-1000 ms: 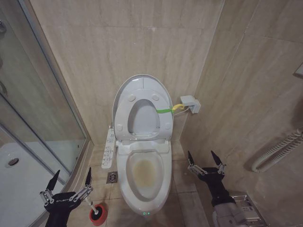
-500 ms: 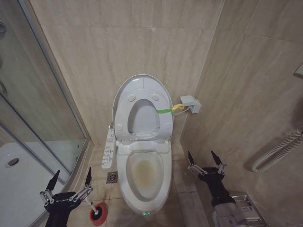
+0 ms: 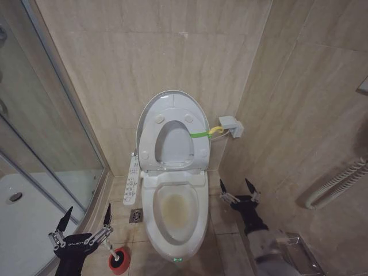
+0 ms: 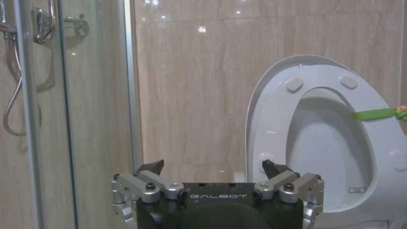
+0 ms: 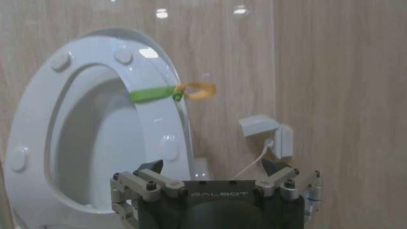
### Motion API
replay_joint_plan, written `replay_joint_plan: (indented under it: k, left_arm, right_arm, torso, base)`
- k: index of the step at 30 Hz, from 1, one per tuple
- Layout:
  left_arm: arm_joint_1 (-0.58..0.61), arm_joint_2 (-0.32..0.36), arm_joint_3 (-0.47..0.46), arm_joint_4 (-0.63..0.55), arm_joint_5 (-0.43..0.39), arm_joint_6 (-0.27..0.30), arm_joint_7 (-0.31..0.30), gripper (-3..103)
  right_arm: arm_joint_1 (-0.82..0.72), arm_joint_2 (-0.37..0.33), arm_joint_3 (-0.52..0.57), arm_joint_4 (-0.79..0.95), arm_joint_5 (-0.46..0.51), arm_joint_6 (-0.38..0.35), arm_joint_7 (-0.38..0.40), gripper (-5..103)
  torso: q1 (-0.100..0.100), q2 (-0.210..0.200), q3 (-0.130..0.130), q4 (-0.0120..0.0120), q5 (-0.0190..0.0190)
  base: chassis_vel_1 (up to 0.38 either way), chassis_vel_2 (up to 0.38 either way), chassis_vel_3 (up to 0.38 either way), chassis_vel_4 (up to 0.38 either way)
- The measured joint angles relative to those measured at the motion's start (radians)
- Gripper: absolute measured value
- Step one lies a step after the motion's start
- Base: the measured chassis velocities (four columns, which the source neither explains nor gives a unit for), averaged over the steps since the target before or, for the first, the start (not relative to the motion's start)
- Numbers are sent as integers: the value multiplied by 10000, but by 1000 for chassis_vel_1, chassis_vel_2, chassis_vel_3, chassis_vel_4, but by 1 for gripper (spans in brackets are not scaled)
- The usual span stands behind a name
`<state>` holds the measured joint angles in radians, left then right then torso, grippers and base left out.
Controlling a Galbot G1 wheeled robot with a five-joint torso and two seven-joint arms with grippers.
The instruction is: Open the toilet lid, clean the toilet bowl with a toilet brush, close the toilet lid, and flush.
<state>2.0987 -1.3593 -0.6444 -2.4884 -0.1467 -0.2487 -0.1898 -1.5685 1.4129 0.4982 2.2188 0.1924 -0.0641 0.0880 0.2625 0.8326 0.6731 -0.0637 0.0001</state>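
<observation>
Brush stands in red cup; left gripper, right gripper: jaws spread, empty.

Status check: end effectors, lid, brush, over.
Left end effector open, empty, above toilet brush. Right end effector open, right of toilet bowl. Toilet lid up. Nothing blocking.

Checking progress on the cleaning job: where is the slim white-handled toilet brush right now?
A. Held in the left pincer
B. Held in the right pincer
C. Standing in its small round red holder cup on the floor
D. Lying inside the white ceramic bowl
C: the slim white-handled toilet brush stands in its small round red holder cup, beside the open, empty left pincer.
</observation>
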Motion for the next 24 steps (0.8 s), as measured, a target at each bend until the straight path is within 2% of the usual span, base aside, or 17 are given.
replay_joint_plan:
  k: [7,11,18,19,21,24]
  left_arm:
    - [0,0,0,0,0,0,0,100]
    - [0,0,0,0,0,0,0,100]
    - [0,0,1,0,0,0,0,100]
    - [1,-1,0,0,0,1,0,100]
    - [-1,1,1,0,0,0,0,100]
    - [0,0,1,1,0,0,0,100]
  right_arm:
    - [2013,116,-579,-1290,37,-1316,113,100]
    - [2808,161,-806,-1794,58,-1825,155,100]
    - [2895,153,-792,-1845,98,-1948,153,100]
    - [2838,113,-687,-1787,141,-1985,146,100]
    - [2782,104,-618,-1714,210,-2010,102,100]
    - [1999,-186,319,-915,691,-2095,-124,100]
  torso:
    - [0,0,1,1,-1]
    - [1,0,1,5,-1]
    - [-1,0,0,2,-1]
    - [-2,1,0,-5,-5]
    - [-2,0,-1,3,1]
    - [-2,0,-1,-1,-3]
  base:
    - [0,0,0,0]
    - [0,0,0,0]
    - [0,0,0,0]
    - [0,0,0,0]
    - [0,0,0,0]
    - [0,0,0,0]
